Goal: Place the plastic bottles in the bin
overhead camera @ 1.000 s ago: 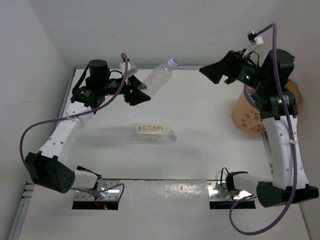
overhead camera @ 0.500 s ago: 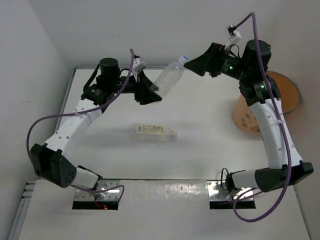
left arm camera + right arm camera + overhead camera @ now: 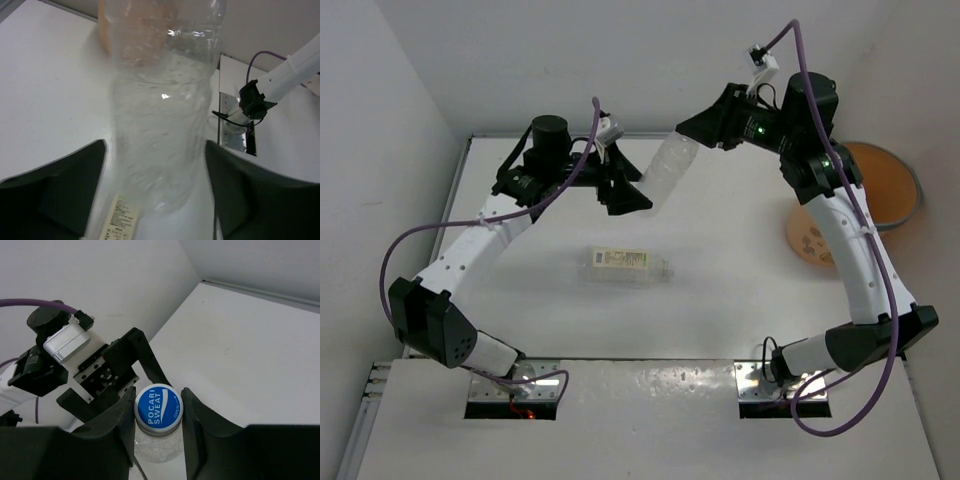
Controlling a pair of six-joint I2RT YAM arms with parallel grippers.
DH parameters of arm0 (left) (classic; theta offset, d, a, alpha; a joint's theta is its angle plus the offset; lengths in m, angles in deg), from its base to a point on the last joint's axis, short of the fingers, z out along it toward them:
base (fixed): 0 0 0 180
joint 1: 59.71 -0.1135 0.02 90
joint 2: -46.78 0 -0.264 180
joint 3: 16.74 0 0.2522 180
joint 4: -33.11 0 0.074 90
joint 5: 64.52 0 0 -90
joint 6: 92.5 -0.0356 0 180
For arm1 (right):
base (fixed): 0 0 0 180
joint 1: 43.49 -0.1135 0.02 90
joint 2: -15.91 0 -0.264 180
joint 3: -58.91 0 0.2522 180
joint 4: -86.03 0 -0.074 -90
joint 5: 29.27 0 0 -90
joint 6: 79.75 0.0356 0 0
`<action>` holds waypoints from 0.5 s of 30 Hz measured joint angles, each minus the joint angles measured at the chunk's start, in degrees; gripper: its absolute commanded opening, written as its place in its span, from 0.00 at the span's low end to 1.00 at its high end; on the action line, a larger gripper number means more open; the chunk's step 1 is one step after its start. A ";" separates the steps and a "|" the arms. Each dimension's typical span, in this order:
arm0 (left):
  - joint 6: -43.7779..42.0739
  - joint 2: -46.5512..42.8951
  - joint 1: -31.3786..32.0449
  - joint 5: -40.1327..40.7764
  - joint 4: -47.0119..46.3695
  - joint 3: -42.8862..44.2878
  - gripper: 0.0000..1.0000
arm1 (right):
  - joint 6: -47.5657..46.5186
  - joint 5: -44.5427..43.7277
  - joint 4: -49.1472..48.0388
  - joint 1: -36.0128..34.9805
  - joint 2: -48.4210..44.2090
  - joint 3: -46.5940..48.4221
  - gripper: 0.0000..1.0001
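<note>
The left gripper [image 3: 155,197] is opening around the lower body of the held bottle [image 3: 670,166], one finger on each side. The right gripper keeps that nearly unlabelled bottle tilted in the air above the far part of the table [image 3: 720,310]. The right gripper [image 3: 158,399] is at the other end, with its fingers narrow and flush against both sides of the blue cap [image 3: 159,409]. They grip the cap. It looks like a hand-over in mid-air, with the bottle bridging the two grippers.

The bin [image 3: 808,238] stands at the right edge of the table, well apart from the held bottle. Part of it is hidden behind the right arm [image 3: 845,235], and what lies inside cannot be made out.

At least two bottles are left to do: the held bottle and the lying bottle [image 3: 628,266]. The lying bottle has a cream label and rests on its side mid-table, below the hand-over, untouched by either gripper.

Nothing on the table blocks the way to the bin. The right arm's own elbow sits between the bottle and the bin, so it will probably have to swing back over the rim.
</note>
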 measured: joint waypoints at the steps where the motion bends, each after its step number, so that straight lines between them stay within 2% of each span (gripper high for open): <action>1: 0.17 0.02 0.07 0.28 -0.07 0.02 1.00 | -0.61 -0.50 0.13 0.00 -0.02 0.02 0.00; 5: 0.48 0.02 -0.55 2.89 0.22 0.22 1.00 | -4.76 -3.34 3.21 0.15 -0.11 0.66 0.00; 8: -0.74 0.02 -3.34 5.40 2.01 0.98 1.00 | -10.80 -5.44 8.70 3.69 -0.22 4.04 0.00; 11: -2.69 -0.09 -7.89 6.93 4.09 1.51 1.00 | -16.68 -7.82 14.43 13.57 -0.22 10.51 0.00; 15: -4.63 -0.72 -11.63 7.69 5.99 0.72 1.00 | -26.27 -15.06 16.04 28.46 -1.84 15.17 0.00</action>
